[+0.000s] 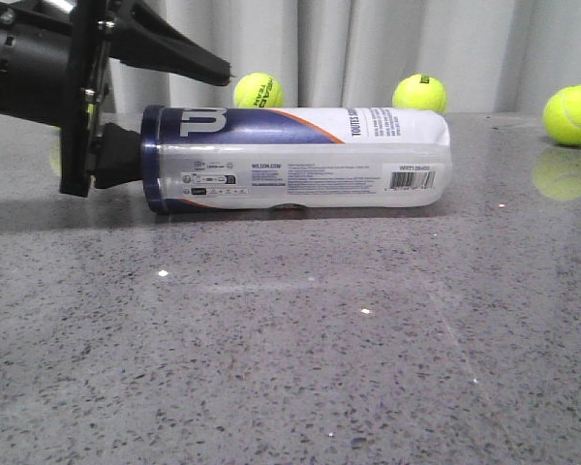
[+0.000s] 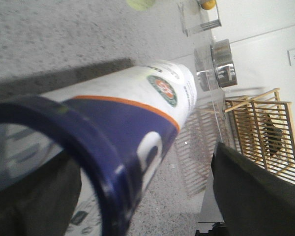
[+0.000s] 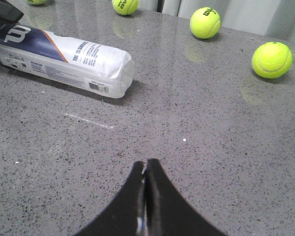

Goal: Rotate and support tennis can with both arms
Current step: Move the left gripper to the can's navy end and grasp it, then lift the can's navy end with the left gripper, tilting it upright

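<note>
While the front view hides it, the right hand (image 3: pixel 146 169) sits closed.

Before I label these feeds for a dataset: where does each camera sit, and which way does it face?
Front view: low, facing forward across the grey table at the lying tennis can; left gripper at its navy end.
Left wrist view: on the left arm, looking along the can; dark fingers beside it.
Right wrist view: above the table, closed right gripper in front, can beyond.
All three share the can.
</note>
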`<act>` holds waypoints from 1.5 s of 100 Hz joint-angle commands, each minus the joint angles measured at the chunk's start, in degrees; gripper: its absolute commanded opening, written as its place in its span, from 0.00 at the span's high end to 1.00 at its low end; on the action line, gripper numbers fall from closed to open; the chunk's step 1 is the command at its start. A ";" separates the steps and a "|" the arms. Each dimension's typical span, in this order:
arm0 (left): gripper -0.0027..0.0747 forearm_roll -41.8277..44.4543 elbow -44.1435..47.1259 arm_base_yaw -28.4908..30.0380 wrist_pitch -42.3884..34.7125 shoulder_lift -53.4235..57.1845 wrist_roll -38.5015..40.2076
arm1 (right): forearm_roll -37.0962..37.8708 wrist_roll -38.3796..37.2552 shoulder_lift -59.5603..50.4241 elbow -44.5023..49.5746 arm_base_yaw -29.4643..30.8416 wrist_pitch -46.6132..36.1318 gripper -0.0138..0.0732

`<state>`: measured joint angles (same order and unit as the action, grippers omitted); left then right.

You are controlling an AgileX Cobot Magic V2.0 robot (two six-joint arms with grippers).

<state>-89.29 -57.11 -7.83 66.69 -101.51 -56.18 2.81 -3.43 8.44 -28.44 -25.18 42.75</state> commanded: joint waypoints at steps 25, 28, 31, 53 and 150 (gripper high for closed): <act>0.35 -5.76 -1.61 -0.91 3.41 2.26 -0.78 | 0.78 0.15 0.63 -1.37 0.31 -4.48 0.92; 0.38 -5.76 -1.61 -0.91 3.41 2.26 -0.78 | 0.78 0.15 0.63 -1.37 0.31 -4.48 0.92; 0.43 -5.76 -1.61 -0.91 3.41 2.26 -0.78 | 0.78 0.15 0.63 -1.37 0.31 -4.48 0.92; 0.75 -5.76 -1.61 -0.91 3.41 2.26 -0.59 | 0.78 0.15 0.63 -1.37 0.31 -4.48 0.92; 0.99 10.50 -20.94 -0.91 6.90 9.44 7.96 | 0.78 0.15 0.63 -1.37 0.31 -4.48 0.92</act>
<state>-80.21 -71.82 -8.34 67.10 -96.59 -52.52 2.81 -3.53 8.44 -28.44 -25.18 42.75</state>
